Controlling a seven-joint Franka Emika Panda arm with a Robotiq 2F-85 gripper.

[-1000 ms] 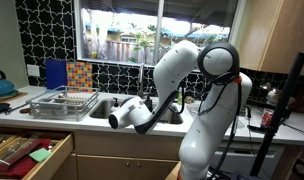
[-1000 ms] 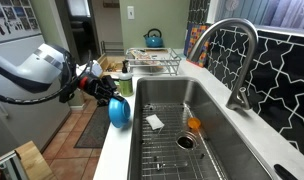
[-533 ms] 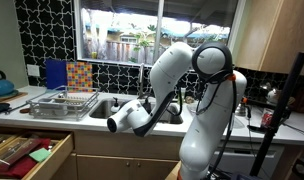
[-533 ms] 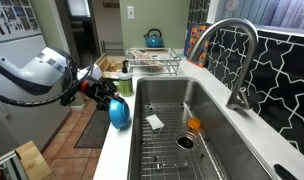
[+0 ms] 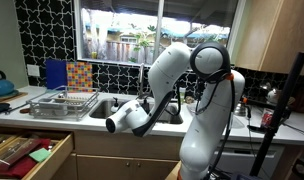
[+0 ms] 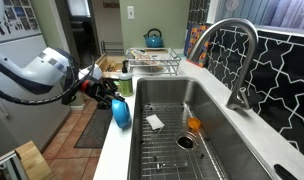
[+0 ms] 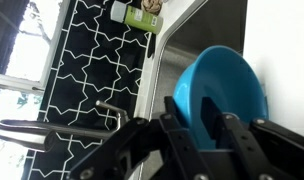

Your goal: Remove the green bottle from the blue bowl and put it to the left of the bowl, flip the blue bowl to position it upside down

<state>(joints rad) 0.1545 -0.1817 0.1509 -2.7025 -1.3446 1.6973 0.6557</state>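
Note:
My gripper (image 7: 200, 112) is partly open around the rim of the blue bowl (image 7: 227, 75), one finger inside and one outside. In an exterior view the bowl (image 6: 121, 111) hangs on edge below the gripper (image 6: 110, 93), over the counter strip beside the sink. In the other exterior view the gripper (image 5: 116, 122) is low in front of the sink and the bowl is hidden. A small dark greenish shape (image 6: 119, 86) shows just behind the gripper; I cannot tell whether it is the green bottle.
A steel sink (image 6: 182, 150) with a wire rack holds a white scrap (image 6: 155, 122) and an orange item (image 6: 194, 125). A faucet (image 6: 237, 60) stands at the tiled wall. A light green labelled bottle (image 7: 137, 14) stands by the tiles. A dish rack (image 6: 152, 66) and blue kettle (image 6: 153, 39) stand beyond.
The gripper has turned the bowl a little more onto its edge, so it looks narrower in the exterior view. The arm has shifted slightly along the counter front.

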